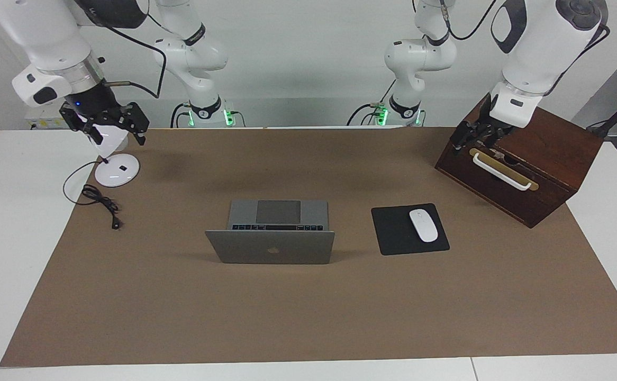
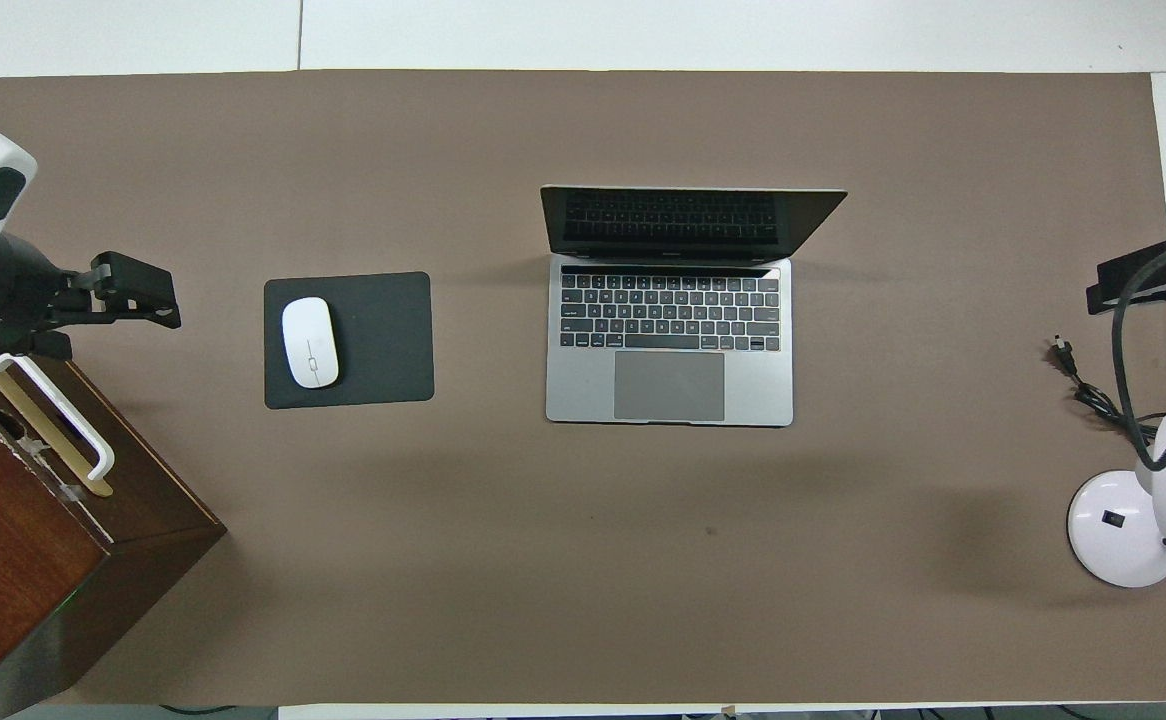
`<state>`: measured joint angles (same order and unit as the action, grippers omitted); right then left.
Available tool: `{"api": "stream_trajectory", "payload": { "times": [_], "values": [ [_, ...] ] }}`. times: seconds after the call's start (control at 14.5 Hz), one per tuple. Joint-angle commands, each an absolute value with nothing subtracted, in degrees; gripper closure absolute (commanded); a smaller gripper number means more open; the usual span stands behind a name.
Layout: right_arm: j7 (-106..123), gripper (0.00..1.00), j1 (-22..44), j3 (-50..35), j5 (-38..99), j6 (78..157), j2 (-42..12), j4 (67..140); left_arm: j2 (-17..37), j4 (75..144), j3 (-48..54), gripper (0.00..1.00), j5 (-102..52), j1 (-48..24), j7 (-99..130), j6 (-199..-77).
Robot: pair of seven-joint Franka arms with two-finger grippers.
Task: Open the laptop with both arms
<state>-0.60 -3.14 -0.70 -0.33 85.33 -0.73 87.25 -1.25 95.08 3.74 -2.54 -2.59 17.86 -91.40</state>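
The laptop [image 1: 270, 246] [image 2: 670, 340] stands open in the middle of the brown mat, its silver lid upright with the apple logo facing away from the robots. The keyboard and trackpad lie bare toward the robots. Neither gripper touches it. My left gripper [image 1: 470, 139] [image 2: 143, 295] hangs open and holds nothing, up by the top corner of the wooden box, above its white handle. My right gripper [image 1: 118, 135] [image 2: 1139, 284] hangs open and holds nothing, over the white desk lamp at the right arm's end.
A black mouse pad [image 1: 396, 233] with a white mouse [image 1: 423, 225] lies beside the laptop toward the left arm's end. A dark wooden box [image 1: 546, 169] with a white handle [image 1: 500, 170] stands there too. A white desk lamp [image 1: 117, 170] and its black cable [image 1: 99, 200] sit at the right arm's end.
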Motion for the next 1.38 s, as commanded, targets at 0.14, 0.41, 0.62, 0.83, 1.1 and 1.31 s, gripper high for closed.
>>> {"api": "stream_trajectory", "payload": {
  "times": [0.14,0.41,0.62,0.83,1.1,1.31],
  "values": [
    [-0.70,0.00,-3.52,-1.14,-0.26,84.55,-0.18,88.51,-1.67,95.54,3.34,0.00,-2.11,-3.08,17.05,-94.39],
    [-0.53,0.00,-3.52,-1.23,0.00,84.55,0.17,89.21,-1.32,95.45,3.08,0.00,-2.11,-2.99,16.96,-95.10],
    [-0.53,0.00,-3.60,-1.23,0.09,84.55,0.18,89.38,-1.32,95.27,3.16,0.00,-2.11,-2.99,17.05,-94.75],
    [-0.62,0.00,-3.60,-1.23,0.26,84.55,0.26,89.65,-1.14,94.92,3.08,0.00,-2.11,-2.99,17.05,-94.04],
    [-0.79,0.00,-3.60,-1.14,0.35,84.64,0.26,89.65,-1.23,95.36,3.25,0.00,-2.11,-2.99,16.96,-94.13],
    [-0.79,0.00,-3.60,-1.23,0.35,84.64,0.26,89.65,-1.06,94.92,3.16,0.00,-2.11,-2.99,16.79,-94.22]
  ]
}}
